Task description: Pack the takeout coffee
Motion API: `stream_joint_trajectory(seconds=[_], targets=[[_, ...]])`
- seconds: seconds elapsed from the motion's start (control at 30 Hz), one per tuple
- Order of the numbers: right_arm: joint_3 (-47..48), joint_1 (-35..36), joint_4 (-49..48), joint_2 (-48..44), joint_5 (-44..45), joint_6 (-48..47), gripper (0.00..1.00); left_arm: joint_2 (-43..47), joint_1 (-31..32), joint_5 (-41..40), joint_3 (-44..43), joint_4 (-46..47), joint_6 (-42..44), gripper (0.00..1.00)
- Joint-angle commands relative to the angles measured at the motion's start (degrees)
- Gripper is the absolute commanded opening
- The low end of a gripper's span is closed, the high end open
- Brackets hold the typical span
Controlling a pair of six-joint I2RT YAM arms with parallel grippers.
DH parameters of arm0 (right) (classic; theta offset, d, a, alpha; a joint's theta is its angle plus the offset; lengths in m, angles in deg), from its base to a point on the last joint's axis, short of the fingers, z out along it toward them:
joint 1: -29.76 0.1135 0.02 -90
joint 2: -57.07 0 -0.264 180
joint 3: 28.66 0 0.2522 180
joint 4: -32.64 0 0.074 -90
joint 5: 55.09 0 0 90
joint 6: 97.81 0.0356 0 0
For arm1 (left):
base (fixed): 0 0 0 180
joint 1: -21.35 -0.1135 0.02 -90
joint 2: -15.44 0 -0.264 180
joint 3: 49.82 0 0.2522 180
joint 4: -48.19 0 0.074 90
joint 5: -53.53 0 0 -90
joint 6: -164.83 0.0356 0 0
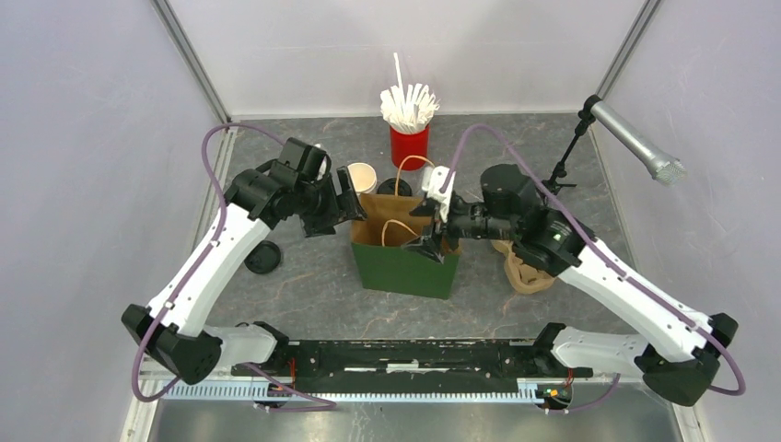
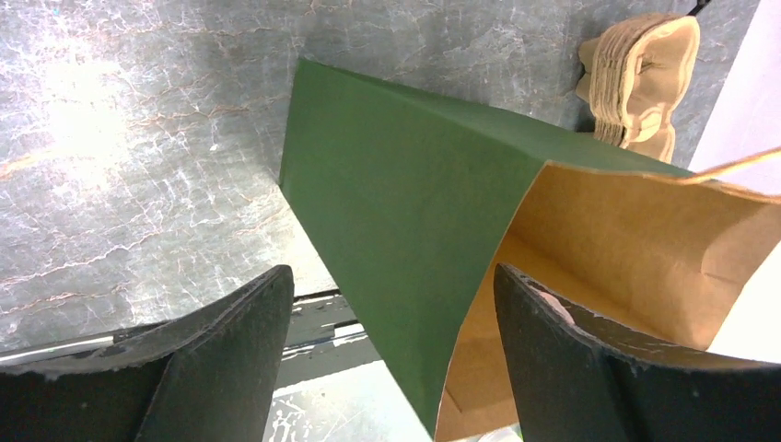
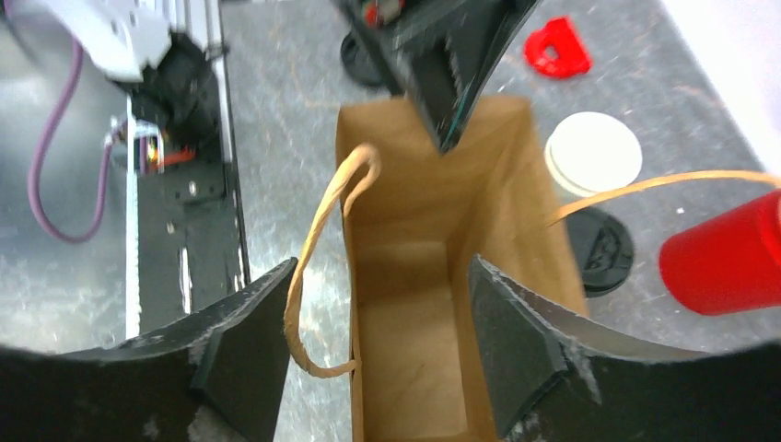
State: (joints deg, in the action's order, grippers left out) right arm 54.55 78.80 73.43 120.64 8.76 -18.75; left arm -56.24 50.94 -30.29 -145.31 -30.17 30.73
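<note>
Grey marbled table (image 1: 304, 285). Green paper bag (image 1: 405, 267) stands upright mid-table, mouth open, brown lining and floor in the right wrist view.

Left gripper (image 2: 391, 276) sits at the bag's left rim. Its fingers are wide apart with the wall's edge between them, unpinched. Right gripper (image 3: 385, 267) hangs over the right rim, fingers apart, with a rope handle loop between them.

Tan card stack (image 1: 527, 272) lies right of the bag. Red cup (image 1: 409, 145) of straws stands behind it.

White cup stack (image 1: 362, 175) is behind the bag's left corner. Black lids are outside the bag, just behind it, between the cup stack and the red cup.

Loose black lid (image 1: 262, 258) lies far left.
</note>
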Motion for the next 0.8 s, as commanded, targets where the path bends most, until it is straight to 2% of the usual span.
stream_joint_trajectory(seconds=[0.0,0.13,0.17,0.27,0.33,0.4,0.5,0.53,0.63,0.77], targets=[[4.8,0.2,-3.4,-4.7,7.5,10.2,0.74,-2.7,-0.1,-0.6,-3.7,1.8,3.5,0.83],[4.7,0.2,-2.5,-8.5,22.3,18.6,0.74,-4.5,-0.1,-1.6,-3.9,1.8,4.7,0.68],[4.7,0.2,-0.8,-9.4,27.5,20.1,0.74,-4.8,0.0,-1.8,-4.2,1.8,5.0,0.62],[3.3,0.1,5.1,-11.4,44.8,22.2,0.76,-5.0,-0.1,-3.8,-6.4,-1.8,5.8,0.32],[6.1,-0.4,11.8,-10.5,54.0,24.7,0.78,-5.1,-0.1,-5.1,-9.3,-6.8,7.0,0.24],[8.5,-0.8,15.9,-8.9,56.2,24.3,0.78,-5.0,-0.1,-5.1,-11.6,-11.2,8.9,0.18],[7.2,-2.9,20.4,-6.9,58.5,23.6,0.78,-3.9,-0.1,-4.4,-13.4,-15.5,11.2,0.15],[5.6,-5.4,21.2,-6.3,57.6,22.9,0.77,-3.6,-0.1,-4.1,-13.8,-16.7,11.5,0.14],[-1.0,-16.4,19.7,-5.4,47.5,20.4,0.73,-2.2,-0.2,-2.3,-12.7,-18.0,12.9,0.15],[-6.2,-24.1,17.9,-3.6,42.7,17.5,0.67,-1.1,-0.5,-1.6,-10.2,-20.6,15.2,0.15]])
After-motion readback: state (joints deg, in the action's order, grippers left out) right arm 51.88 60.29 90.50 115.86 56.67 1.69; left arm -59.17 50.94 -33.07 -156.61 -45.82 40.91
